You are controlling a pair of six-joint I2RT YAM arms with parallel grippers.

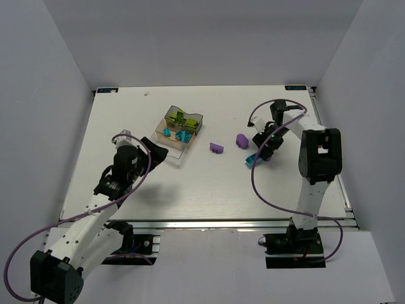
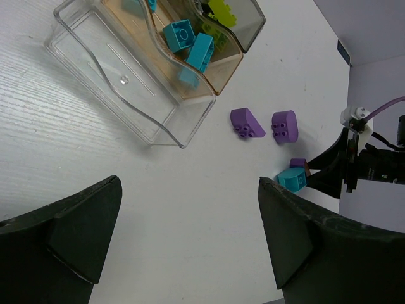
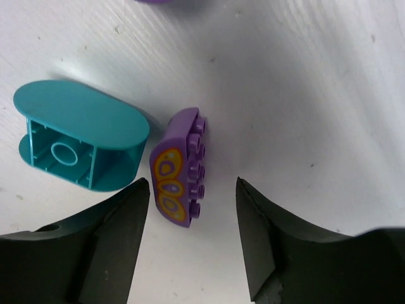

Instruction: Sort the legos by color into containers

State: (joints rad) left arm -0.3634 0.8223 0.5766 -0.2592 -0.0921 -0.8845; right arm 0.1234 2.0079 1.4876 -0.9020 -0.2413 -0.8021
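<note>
White walls close round a white table (image 1: 126,190), and from above you see the three adjoining trays (image 1: 179,154) toward the far edge, a little left of centre. Your left gripper (image 1: 154,153) hangs just beside their near side. Two purple bricks (image 1: 217,148) lie loose mid-table. Toward the right edge, your right gripper (image 1: 266,149) is down at a loose cyan brick (image 1: 253,159). Over to the left wrist: the fingers (image 2: 76,234) are spread wide and hold nothing, with bare table beneath. Beyond them sits the clear tray (image 2: 76,38), then the orange tray (image 2: 228,69) with cyan bricks (image 2: 199,50) in it, then the grey tray (image 2: 256,25) with lime green bricks (image 2: 221,9). Now the right wrist: a patterned purple brick (image 3: 180,168) lies on its side between the jaws, studs turned toward the right-hand finger. The jaws stand apart, straddling it, with a clear gap on the stud side, so it isn't clamped. That loose cyan brick lies on its side too, hollow underside showing, tight against the purple one's left.
</note>
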